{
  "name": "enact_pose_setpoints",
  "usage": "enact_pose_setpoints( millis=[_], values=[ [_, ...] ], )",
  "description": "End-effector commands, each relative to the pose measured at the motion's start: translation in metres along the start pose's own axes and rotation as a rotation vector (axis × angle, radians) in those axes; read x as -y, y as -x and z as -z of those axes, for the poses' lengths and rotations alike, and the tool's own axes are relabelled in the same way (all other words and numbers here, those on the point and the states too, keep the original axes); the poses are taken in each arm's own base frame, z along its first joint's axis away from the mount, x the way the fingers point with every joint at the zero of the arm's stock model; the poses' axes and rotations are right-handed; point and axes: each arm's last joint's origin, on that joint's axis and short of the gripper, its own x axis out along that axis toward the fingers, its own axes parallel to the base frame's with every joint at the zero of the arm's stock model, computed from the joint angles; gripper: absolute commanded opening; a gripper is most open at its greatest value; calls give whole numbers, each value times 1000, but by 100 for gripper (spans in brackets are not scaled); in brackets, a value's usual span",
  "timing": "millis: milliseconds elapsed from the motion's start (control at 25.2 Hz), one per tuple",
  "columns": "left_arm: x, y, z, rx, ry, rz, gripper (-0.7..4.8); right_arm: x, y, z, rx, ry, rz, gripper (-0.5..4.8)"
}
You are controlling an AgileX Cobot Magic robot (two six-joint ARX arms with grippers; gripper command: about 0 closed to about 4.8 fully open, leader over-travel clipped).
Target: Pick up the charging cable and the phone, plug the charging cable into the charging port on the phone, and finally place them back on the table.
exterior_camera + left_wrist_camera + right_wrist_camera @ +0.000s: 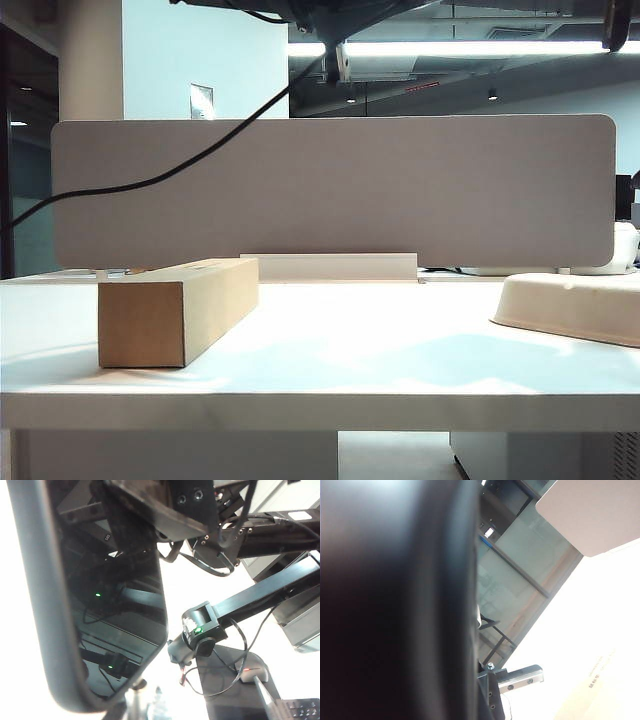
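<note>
With both grippers unseen, phone (107, 600) cropped.

On the tabletop (330, 370) a cardboard box (178, 310) stands at the left, its long side running back toward the divider panel (340, 190) that rises along the rear edge. A shallow tray (575, 305) lies at the right, partly cut off by the frame. A cable (170, 175) hangs down across the panel's left part (from overhead to the left edge). Neither gripper reaches the tabletop; in the left wrist view the phone (107, 605) stands close before the camera, raised off the table.
</note>
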Motion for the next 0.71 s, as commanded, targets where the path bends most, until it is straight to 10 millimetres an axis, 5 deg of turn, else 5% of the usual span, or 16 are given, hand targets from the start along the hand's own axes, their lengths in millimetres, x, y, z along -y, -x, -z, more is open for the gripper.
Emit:
enact_pose_setpoints(
  millis=[40, 516, 635, 715],
  values=[
    [4, 1, -11, 39, -60, 26, -6, -3, -1, 0, -39, 31, -35, -2],
    [5, -3, -11, 34, -11, 0, 1, -2, -1, 0, -28, 63, -24, -2],
    [1, 2, -2, 1, 78, -61, 127, -1, -1, -1, 8, 87, -2, -3],
    [-1, 8, 2, -11, 107, -81, 153, 2, -1, 0, 7, 102, 19, -3]
  ],
)
